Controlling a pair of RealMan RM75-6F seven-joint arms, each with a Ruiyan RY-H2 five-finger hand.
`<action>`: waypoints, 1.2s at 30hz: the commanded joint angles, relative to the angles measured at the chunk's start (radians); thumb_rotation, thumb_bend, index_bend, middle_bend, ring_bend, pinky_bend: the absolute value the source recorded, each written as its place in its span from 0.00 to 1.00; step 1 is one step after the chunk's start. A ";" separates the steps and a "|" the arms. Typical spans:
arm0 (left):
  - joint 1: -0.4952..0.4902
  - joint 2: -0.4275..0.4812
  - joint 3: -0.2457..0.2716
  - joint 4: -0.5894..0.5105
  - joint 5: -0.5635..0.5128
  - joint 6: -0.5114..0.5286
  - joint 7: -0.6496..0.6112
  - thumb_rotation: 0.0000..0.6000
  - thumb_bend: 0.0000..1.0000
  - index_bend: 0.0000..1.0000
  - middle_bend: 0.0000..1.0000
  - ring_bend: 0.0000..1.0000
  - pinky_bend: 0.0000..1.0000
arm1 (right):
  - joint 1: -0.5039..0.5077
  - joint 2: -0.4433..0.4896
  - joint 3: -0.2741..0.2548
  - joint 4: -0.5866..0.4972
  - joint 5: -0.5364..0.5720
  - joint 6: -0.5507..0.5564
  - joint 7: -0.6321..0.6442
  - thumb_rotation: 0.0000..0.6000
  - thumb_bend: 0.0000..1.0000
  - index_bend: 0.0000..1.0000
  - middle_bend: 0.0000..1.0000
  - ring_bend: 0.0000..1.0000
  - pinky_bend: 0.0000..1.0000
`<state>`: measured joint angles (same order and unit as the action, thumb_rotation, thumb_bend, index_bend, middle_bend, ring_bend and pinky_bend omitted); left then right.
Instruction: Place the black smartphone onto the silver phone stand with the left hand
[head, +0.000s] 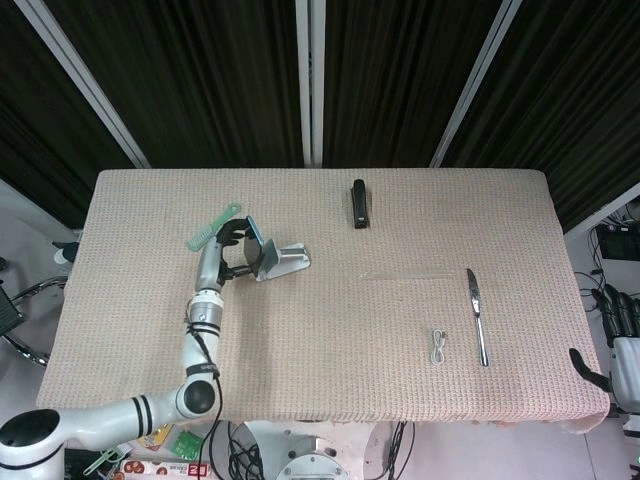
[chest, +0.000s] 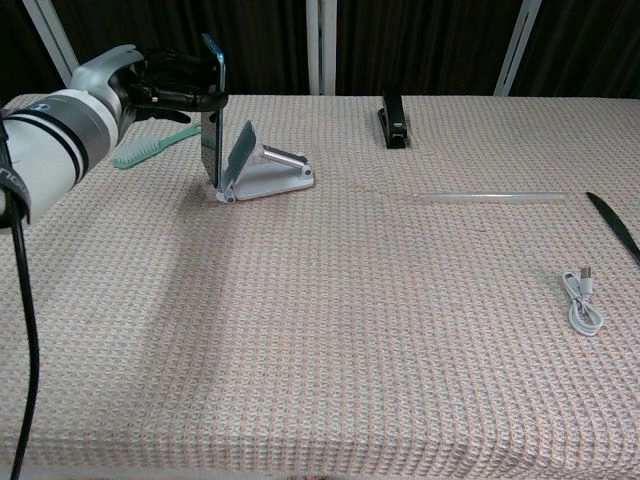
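White coiled cable (chest: 582, 299): lies nearest, well apart from the work — ignore it.
Left hand (chest: 168, 82): fingers wrapped round the upper part of the thin black smartphone (chest: 211, 110), held upright on edge.
Smartphone position: just beside the folding silver metal phone stand (chest: 262, 168), lower end near its front lip.
Seating it: tilt the top back onto the rest plate — release only once the lip catches.
Right hand (head: 620, 345): at the table's edge; its fingers are open and empty.

Sitting on the beige woven tablecloth (head: 330, 330) are one silver folding phone stand (chest: 262, 168), one green comb (chest: 150, 148), one black stapler (chest: 391, 120), one clear plastic straw (chest: 490, 198), one table knife (head: 477, 314) and one coiled white cable (chest: 583, 300).
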<state>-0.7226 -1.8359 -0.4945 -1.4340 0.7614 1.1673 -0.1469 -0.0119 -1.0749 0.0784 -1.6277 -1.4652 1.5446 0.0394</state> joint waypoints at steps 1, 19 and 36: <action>-0.005 -0.015 -0.005 0.017 0.006 -0.009 -0.006 1.00 0.45 0.57 0.60 0.27 0.25 | 0.002 -0.003 0.003 0.004 0.007 -0.004 -0.003 1.00 0.20 0.00 0.00 0.00 0.00; -0.009 -0.046 -0.007 0.106 0.044 -0.075 -0.011 1.00 0.46 0.57 0.60 0.27 0.24 | 0.005 0.000 0.007 0.009 0.021 -0.018 0.003 1.00 0.20 0.00 0.00 0.00 0.00; -0.008 -0.060 -0.026 0.111 0.044 -0.088 0.001 1.00 0.46 0.57 0.60 0.27 0.24 | 0.006 0.005 0.010 0.005 0.026 -0.019 0.008 1.00 0.20 0.00 0.00 0.00 0.00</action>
<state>-0.7306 -1.8968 -0.5192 -1.3211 0.8065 1.0808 -0.1469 -0.0059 -1.0702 0.0889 -1.6224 -1.4395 1.5253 0.0469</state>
